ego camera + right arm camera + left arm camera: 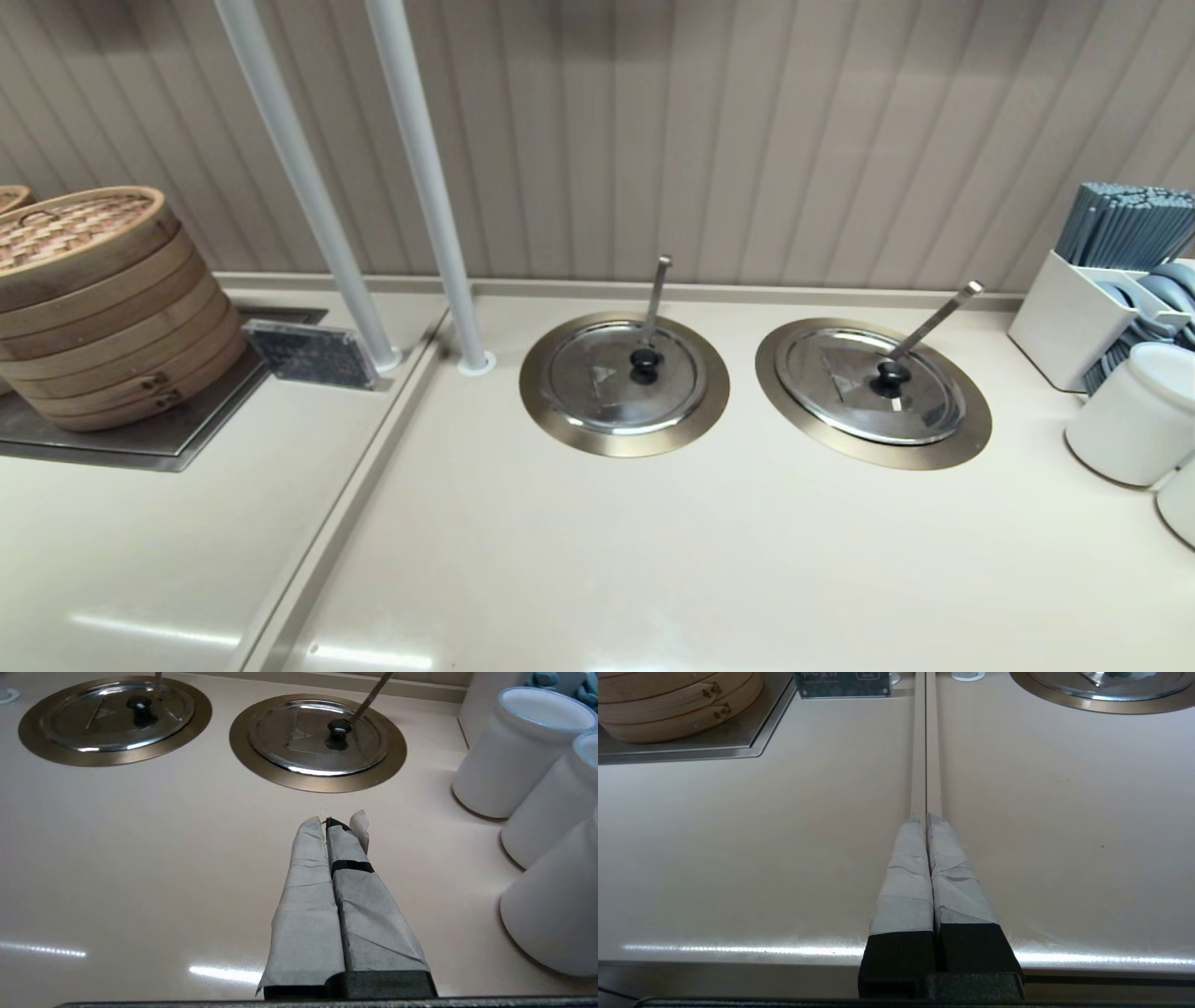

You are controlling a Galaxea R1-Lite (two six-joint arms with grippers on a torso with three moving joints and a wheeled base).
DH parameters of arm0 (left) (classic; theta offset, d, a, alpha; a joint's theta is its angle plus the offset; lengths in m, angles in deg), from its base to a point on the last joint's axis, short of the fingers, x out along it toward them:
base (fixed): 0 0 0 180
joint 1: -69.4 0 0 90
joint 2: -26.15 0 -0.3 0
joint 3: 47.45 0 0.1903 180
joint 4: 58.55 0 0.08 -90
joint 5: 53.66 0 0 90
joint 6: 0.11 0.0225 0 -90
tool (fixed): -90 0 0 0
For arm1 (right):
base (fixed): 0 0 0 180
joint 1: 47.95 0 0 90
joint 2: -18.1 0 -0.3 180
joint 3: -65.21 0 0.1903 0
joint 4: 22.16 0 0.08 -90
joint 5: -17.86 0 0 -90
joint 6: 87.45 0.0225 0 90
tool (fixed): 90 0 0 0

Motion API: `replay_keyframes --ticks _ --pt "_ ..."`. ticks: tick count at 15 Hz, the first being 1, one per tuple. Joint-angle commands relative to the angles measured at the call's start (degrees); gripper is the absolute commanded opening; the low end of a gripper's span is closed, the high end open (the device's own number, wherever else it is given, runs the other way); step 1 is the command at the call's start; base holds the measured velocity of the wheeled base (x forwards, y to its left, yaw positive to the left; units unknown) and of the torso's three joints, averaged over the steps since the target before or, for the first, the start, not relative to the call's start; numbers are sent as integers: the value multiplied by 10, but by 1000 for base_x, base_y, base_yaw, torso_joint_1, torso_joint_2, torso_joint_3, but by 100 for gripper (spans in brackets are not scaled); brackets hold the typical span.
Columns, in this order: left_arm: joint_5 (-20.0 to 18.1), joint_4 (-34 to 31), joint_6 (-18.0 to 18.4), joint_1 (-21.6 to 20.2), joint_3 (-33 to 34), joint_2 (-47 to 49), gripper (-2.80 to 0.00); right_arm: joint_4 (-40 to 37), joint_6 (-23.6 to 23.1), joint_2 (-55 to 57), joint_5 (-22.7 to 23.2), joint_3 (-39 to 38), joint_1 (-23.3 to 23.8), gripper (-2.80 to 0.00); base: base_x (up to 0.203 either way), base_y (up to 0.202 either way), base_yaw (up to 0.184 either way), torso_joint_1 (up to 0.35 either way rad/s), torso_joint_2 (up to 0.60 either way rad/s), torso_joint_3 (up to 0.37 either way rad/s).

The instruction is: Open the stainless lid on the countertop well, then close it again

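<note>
while both hands sit pressed together, right hand (332, 822) short of it, left hand (926, 817) parked, stainless lid (873, 385) lies flat on the countertop well (971, 425), ladle handle (934, 320) slanting back-right; twin lid (623, 378) left, white jars (1130, 413) right.

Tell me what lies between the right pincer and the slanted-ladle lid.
Only bare countertop separates the shut right pincer from the stainless lid, as the right wrist view shows.
</note>
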Motion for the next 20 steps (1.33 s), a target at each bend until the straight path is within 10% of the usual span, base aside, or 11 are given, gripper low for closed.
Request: replay_keyframes --ticks 1,5,9,12,20 --pt "0 0 0 0 0 0 -280 52 -65 -6 12 -53 -4 -280 0 0 0 0 0 0" --pt "0 0 0 0 0 0 -280 9 -48 -30 -95 -61 -14 -280 0 0 0 0 0 0" --pt "0 0 0 0 0 0 -280 -171 -32 -151 -26 -25 -32 -280 0 0 0 0 0 0" --pt "0 0 0 0 0 0 -280 -131 38 -154 -22 -44 -34 -280 0 0 0 0 0 0" --pt "0 0 0 0 0 0 -280 -131 32 -154 -21 -44 -34 -280 0 0 0 0 0 0"
